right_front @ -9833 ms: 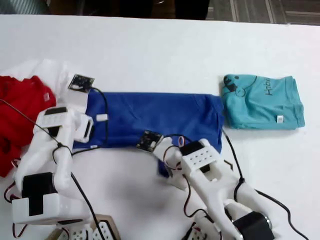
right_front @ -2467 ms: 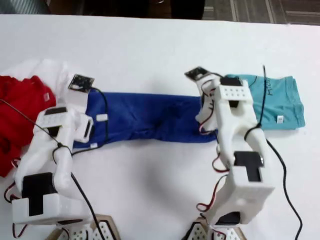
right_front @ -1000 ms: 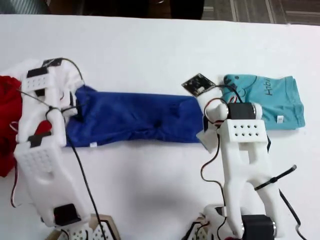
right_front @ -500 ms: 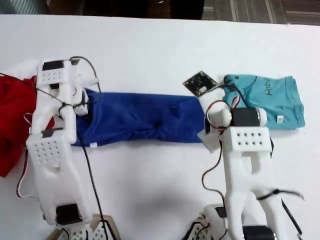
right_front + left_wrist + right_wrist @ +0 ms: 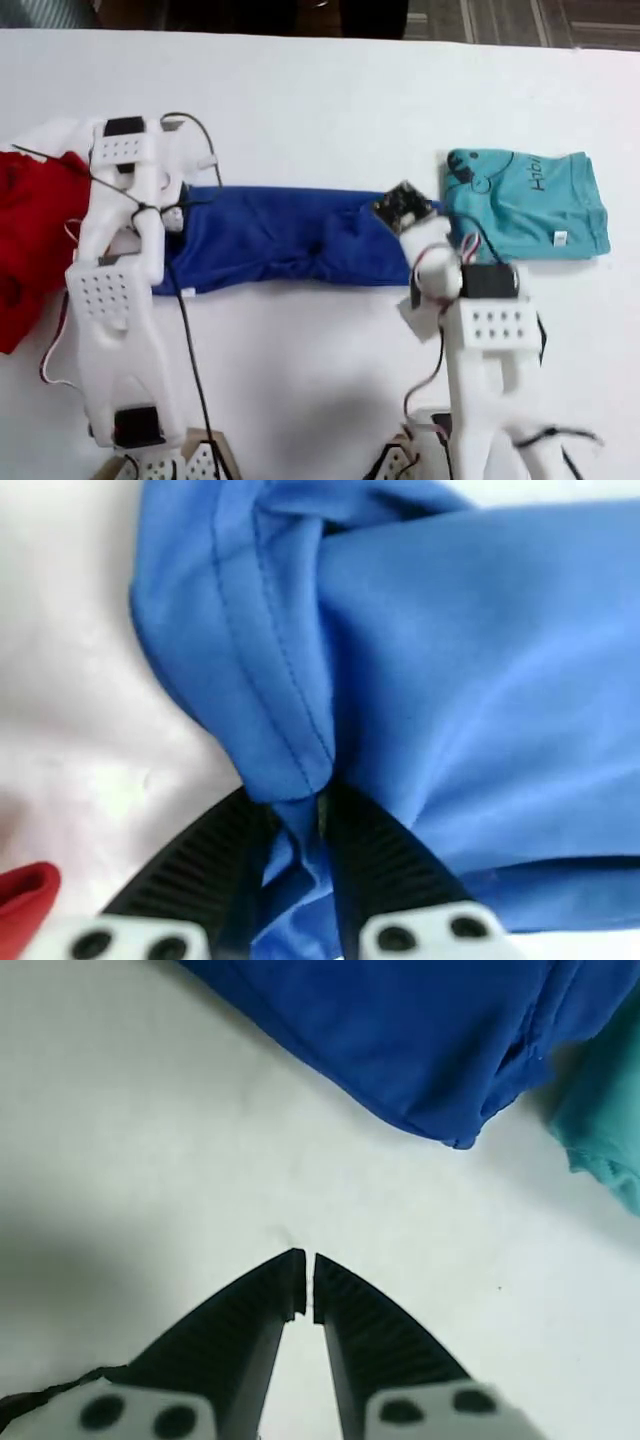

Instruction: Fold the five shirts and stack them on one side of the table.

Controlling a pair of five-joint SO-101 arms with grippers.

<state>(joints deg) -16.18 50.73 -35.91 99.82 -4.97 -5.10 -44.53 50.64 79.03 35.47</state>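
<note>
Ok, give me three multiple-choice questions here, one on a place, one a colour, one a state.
1. Where is the teal shirt? A) by the blue shirt, at its right end B) on a chair C) in a basket
2. What colour is the cloth in the left gripper? A) red B) blue C) teal
3. How is the right gripper? A) wide open B) shut on the teal shirt C) shut, empty
Answers: 1 A, it lies by that end. 2 B, blue cloth is pinched. 3 C, it is closed with only table beneath.
</note>
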